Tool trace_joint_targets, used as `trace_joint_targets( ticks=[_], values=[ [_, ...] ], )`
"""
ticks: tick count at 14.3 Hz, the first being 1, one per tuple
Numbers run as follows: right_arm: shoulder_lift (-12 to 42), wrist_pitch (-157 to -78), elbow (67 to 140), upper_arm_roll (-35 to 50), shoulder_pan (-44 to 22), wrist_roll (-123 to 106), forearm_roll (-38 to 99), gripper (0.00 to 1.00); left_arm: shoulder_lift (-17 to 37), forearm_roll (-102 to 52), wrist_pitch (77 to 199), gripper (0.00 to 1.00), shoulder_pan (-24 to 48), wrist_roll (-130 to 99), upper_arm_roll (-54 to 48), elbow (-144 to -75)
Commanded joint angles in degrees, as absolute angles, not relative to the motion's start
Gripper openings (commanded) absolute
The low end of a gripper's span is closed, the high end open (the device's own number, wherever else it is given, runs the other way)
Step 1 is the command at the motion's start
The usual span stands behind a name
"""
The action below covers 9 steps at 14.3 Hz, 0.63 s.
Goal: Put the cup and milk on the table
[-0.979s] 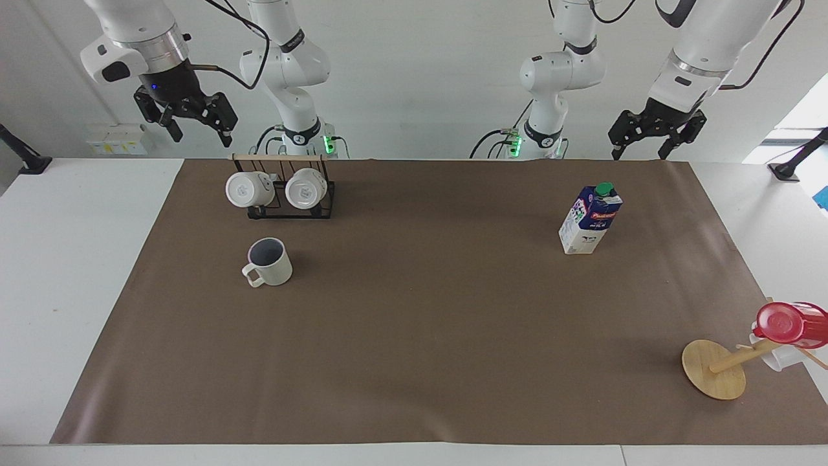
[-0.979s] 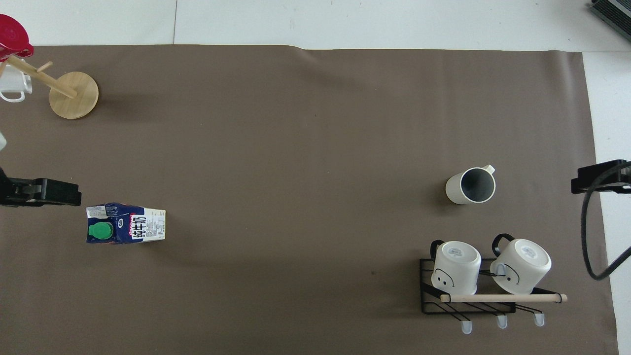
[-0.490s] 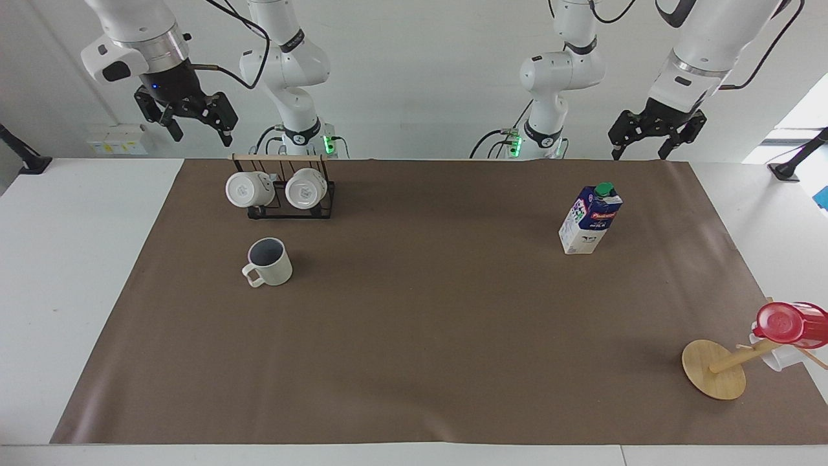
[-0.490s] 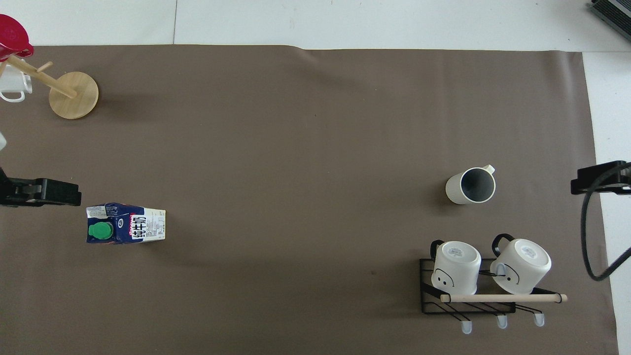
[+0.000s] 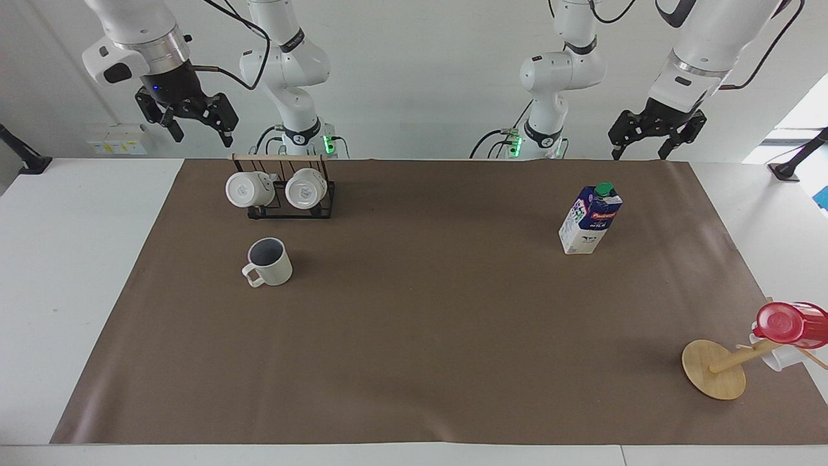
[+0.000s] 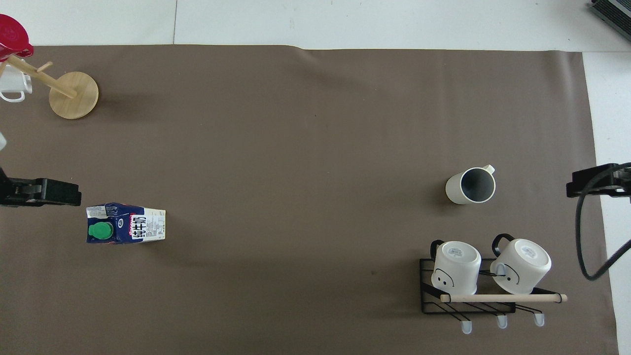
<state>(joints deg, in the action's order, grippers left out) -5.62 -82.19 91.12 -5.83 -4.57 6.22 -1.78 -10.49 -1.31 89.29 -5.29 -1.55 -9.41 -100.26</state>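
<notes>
The cream-white cup (image 5: pixel 270 260) stands upright on the brown mat of the table (image 5: pixel 420 336), farther from the robots than the mug rack; it also shows in the overhead view (image 6: pixel 471 186). The blue-and-white milk carton (image 5: pixel 590 219) with a green cap stands upright on the mat toward the left arm's end (image 6: pixel 125 230). My right gripper (image 5: pixel 201 137) is open and empty, high above the table's edge beside the rack. My left gripper (image 5: pixel 640 154) is open and empty, raised above the mat's edge near the milk.
A black wire rack (image 5: pixel 284 191) holds two white mugs on their sides, nearer to the robots than the cup. A wooden mug tree (image 5: pixel 715 370) with a red-lidded cup (image 5: pixel 789 322) stands at the left arm's end, farther from the robots than the milk.
My right gripper has shifted slightly in the air. The cup, the milk and my left gripper have not moved.
</notes>
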Motion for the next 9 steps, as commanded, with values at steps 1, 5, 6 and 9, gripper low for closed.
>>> trace_joint_targets(
  ticks=[1,5,6,9],
  values=[
    [-7.12,-83.32,93.34,-5.54,-3.69,5.01,-1.14,1.00,-10.55,-2.02,88.15,1.00,-6.42,-1.67,-10.02,-99.32],
    [-7.12,-83.67,94.30,-5.54,-3.69,5.10,-1.23,1.00,-10.55,-2.02,88.15,1.00,-6.42,-1.67,-10.02,-99.32],
    [-7.12,-84.89,94.92,-5.54,-3.69,5.01,-1.14,1.00,-10.55,-2.02,88.15,1.00,-6.42,-1.67,-10.02,-99.32],
    [-7.12,-93.04,100.61,-5.45,-3.78,4.92,0.95,1.00,-10.55,-2.02,88.15,1.00,-6.42,-1.67,-10.02,-99.32]
  ],
)
